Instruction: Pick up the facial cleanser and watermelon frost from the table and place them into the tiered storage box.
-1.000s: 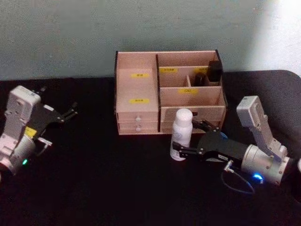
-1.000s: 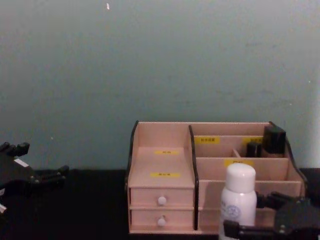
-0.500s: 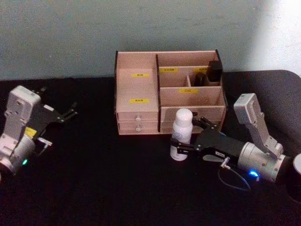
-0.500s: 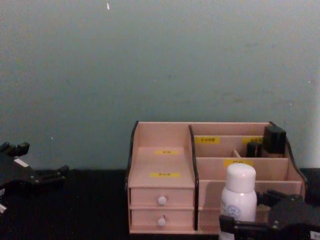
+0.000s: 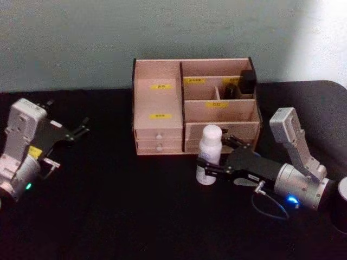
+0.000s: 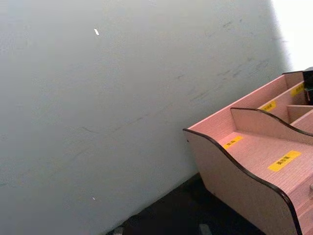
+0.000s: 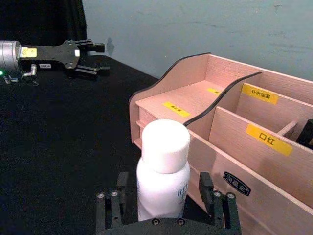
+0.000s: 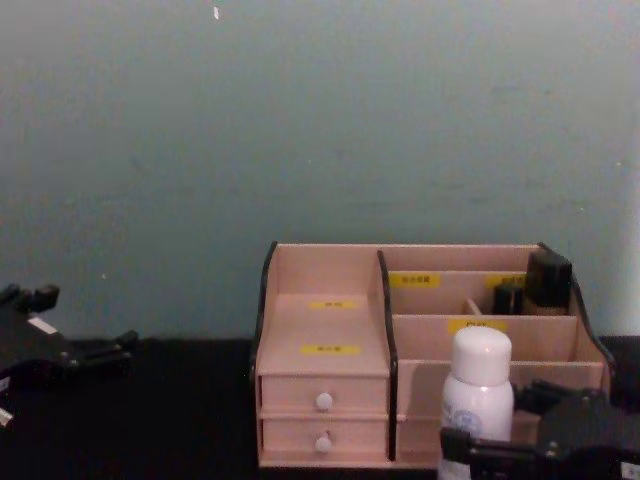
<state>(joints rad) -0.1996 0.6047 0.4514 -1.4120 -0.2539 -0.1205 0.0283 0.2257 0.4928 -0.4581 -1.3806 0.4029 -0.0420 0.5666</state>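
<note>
- I've slid my right tool (image 7: pixel 164 197) forward; the facial cleanser (image 5: pixel 209 153) now stands between its spread fingers, seemingly untouched.
- My left tool (image 5: pixel 82 129) stays parked, fingers apart.

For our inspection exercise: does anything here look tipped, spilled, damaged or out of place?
Nothing stands out. The facial cleanser stands upright in front of the tiered storage box, inside the open right gripper; the left gripper sits idle at the left.

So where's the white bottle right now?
The facial cleanser stands upright on the right side of the black table, just in front of the tiered storage box, between the open fingers of the right gripper.
</note>
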